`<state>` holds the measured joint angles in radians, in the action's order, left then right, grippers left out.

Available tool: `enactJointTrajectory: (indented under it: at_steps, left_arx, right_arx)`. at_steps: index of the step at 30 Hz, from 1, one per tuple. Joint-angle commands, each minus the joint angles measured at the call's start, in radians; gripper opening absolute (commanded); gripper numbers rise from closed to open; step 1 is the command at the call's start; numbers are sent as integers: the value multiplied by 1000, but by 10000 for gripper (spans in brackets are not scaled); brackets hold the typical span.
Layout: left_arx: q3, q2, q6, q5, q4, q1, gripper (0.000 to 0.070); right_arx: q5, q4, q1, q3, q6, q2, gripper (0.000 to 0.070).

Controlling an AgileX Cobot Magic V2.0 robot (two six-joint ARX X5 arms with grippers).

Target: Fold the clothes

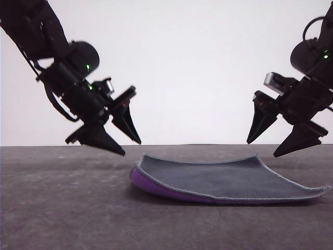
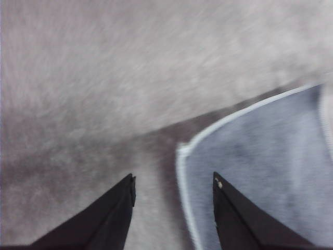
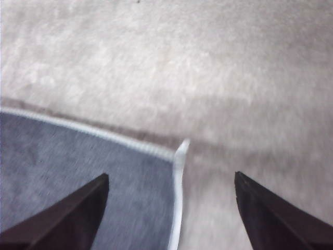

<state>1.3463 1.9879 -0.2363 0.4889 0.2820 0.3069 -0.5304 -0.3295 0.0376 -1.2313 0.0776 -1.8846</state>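
The clothes (image 1: 218, 179) are one small cloth lying on the table, dark grey side up, with a purple underside showing along its curled left front edge. My left gripper (image 1: 132, 148) hangs open just above and left of the cloth's left edge. My right gripper (image 1: 261, 149) is open above the cloth's far right corner. In the left wrist view the open gripper (image 2: 173, 183) straddles the cloth's (image 2: 260, 172) pale stitched edge. In the right wrist view the open gripper (image 3: 171, 179) straddles a raised corner of the cloth (image 3: 78, 161).
The grey felt-like table (image 1: 62, 208) stretches around the cloth, with a plain white wall behind it.
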Motion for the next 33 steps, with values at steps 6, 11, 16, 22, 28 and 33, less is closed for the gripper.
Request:
enactJointTrajectory:
  at_steps: [6,11,16,22,28,33]
  left_arx:
    - [34,68,7,7,-15,17,285]
    - [34,68,3,10,-54,38,285]
    - [34,68,-19,13,-99,60,284]
    - [34,68,-19,13,-107,73,284]
    - [34,68,-19,14,-111,73,284]
    - [34,68,-19,18,-111,73,280]
  right_arx:
    - [-52,22,-1,-33,-11,-86,486]
    - [-105,29,0,-33,-11,-109,486]
    - [-110,31,2,-33,-11,-111,486]
    - [-158,30,8,-33,-10,-111,484]
    - [-158,30,20,-33,-11,-111,475]
    - [-157,32,20,-33,-11,-111,367]
